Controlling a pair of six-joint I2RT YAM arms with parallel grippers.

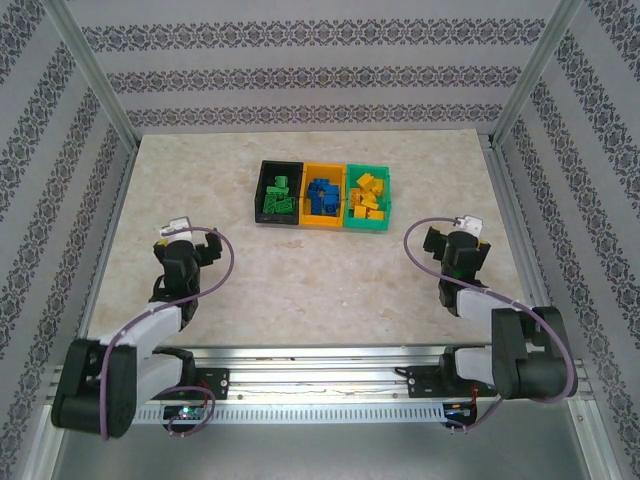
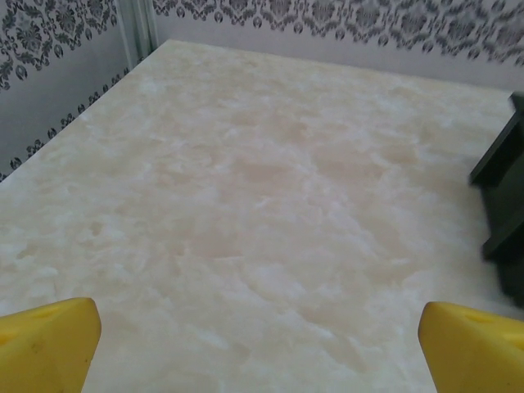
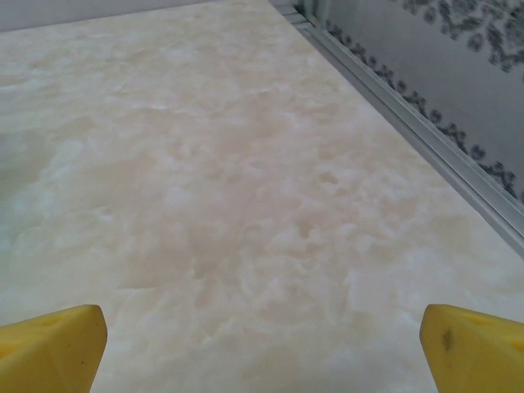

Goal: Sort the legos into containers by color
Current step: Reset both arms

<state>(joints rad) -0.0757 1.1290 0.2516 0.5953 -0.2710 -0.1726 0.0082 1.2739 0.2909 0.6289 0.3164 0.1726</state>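
The left gripper (image 2: 260, 348) and right gripper (image 3: 262, 348) both gape empty above the table (image 1: 300, 290) — the legos (image 1: 322, 195) already lie colour-sorted in the containers (image 1: 324, 226) — so, I'd judge, just hold back, well clear.

black bin (image 2: 508, 205), probably: cut off by right edge | legos (image 1: 322, 195): too small to count

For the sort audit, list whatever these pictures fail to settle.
- Top view: the exact count of green legos, blue legos and yellow legos; they are piled on each other and too small.
- Left wrist view: a dark shape, likely the black bin, is cut off by the right edge, so its inside is hidden.
- Wrist views: the left fingertips and right fingertips are cut off by the bottom edge.
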